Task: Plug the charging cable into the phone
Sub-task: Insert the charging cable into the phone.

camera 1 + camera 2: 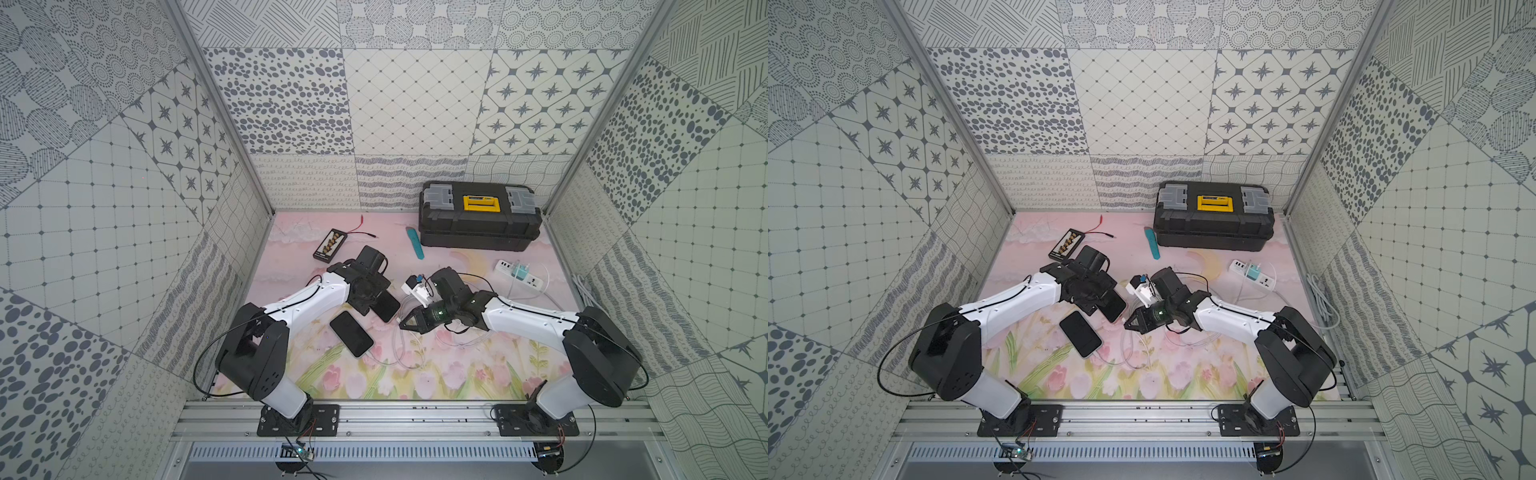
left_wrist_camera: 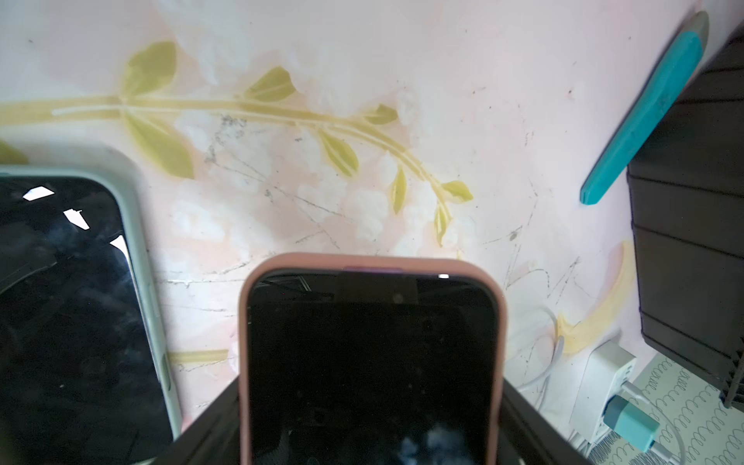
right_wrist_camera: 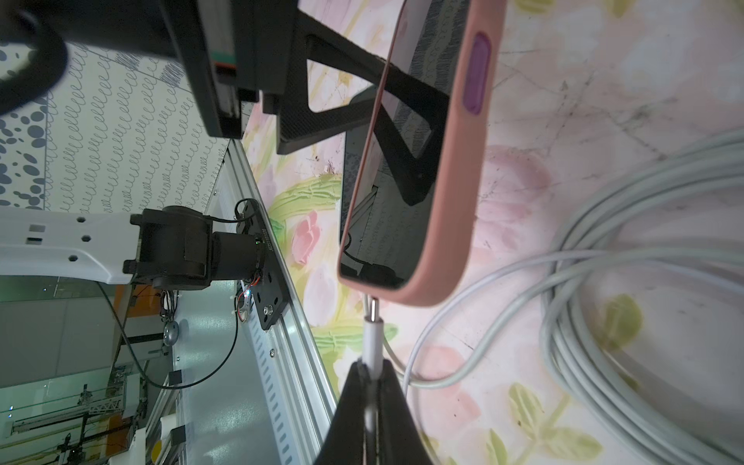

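Observation:
The phone [image 2: 370,342], dark-screened in a pink case, is held off the mat by my left gripper [image 2: 370,422], whose jaws are shut on its two long sides. In both top views it sticks out of that gripper [image 1: 376,305] toward the right arm. My right gripper [image 3: 372,368] is shut on the white plug of the charging cable [image 3: 372,342]. The plug's metal tip sits just short of the phone's [image 3: 451,201] end edge, close to the case. From above, the right gripper [image 1: 402,326] points left at the phone [image 1: 1115,307].
A second phone [image 1: 351,333] in a pale case lies flat in front of the held one. Loose cable coils [image 3: 604,322] lie on the mat. At the back are a black toolbox [image 1: 480,216], a teal tool [image 1: 415,243], a power strip [image 1: 534,282] with a teal charger [image 1: 518,272], and a small black board [image 1: 330,246].

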{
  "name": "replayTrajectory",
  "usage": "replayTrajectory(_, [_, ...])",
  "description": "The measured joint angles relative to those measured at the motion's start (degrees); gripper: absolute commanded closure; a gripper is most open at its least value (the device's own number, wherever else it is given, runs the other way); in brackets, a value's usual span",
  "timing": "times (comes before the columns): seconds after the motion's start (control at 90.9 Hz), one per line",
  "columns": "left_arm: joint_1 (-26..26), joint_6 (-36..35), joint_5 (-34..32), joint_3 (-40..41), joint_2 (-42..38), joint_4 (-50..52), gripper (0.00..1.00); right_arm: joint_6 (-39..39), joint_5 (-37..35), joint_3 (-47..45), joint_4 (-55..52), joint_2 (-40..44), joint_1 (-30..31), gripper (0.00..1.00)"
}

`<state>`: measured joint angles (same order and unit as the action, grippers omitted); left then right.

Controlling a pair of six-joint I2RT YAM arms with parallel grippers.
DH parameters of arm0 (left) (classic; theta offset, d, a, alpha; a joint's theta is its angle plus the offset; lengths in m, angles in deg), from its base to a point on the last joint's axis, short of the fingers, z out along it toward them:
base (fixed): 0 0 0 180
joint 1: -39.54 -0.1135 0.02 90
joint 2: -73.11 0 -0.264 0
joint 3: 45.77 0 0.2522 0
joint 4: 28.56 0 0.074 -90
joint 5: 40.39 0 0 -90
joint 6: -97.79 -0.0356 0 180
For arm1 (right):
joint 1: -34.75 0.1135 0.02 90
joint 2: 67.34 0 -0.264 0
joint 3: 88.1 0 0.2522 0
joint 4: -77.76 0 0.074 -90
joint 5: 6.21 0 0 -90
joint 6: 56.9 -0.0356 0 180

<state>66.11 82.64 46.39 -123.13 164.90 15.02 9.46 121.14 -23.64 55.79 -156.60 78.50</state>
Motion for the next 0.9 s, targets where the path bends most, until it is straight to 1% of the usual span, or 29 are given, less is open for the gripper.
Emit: replayTrajectory(0.902, [0.0,-0.5,0.3,1.9,-0.9,-2.3,1.00,-0.2,1.8,0.2,1.5,-1.9,-1.1,1.00])
